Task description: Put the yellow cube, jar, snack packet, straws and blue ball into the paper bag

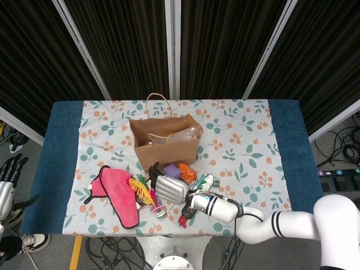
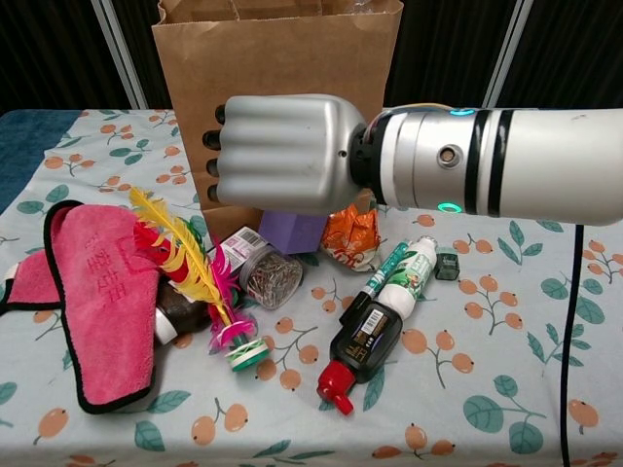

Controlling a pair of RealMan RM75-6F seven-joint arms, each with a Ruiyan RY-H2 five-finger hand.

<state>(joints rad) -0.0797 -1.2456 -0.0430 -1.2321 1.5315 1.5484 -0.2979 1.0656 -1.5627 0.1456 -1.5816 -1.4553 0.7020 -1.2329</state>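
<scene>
The brown paper bag (image 1: 166, 147) (image 2: 263, 58) stands upright, and a clear wrapped bundle (image 1: 181, 134) shows in its mouth. In front of it lie an orange snack packet (image 1: 187, 171) (image 2: 352, 233) and a clear jar (image 2: 268, 278) on its side. My right hand (image 1: 171, 188) (image 2: 287, 151) hovers just above the jar and a purple cube (image 1: 171, 171) (image 2: 297, 232). Its back faces the chest camera, its fingers reach toward the bag, and it holds nothing. The hand hides the jar in the head view. My left hand (image 1: 8, 179) hangs off the table's left edge with its fingers apart.
A pink cloth (image 1: 119, 194) (image 2: 97, 292) and a feathered shuttlecock (image 1: 143, 192) (image 2: 185, 258) lie to the left. To the right are a black bottle with a red cap (image 1: 185, 214) (image 2: 360, 342), a green marker (image 2: 384, 272), a white tube (image 2: 411, 274) and a small black cube (image 2: 447, 266).
</scene>
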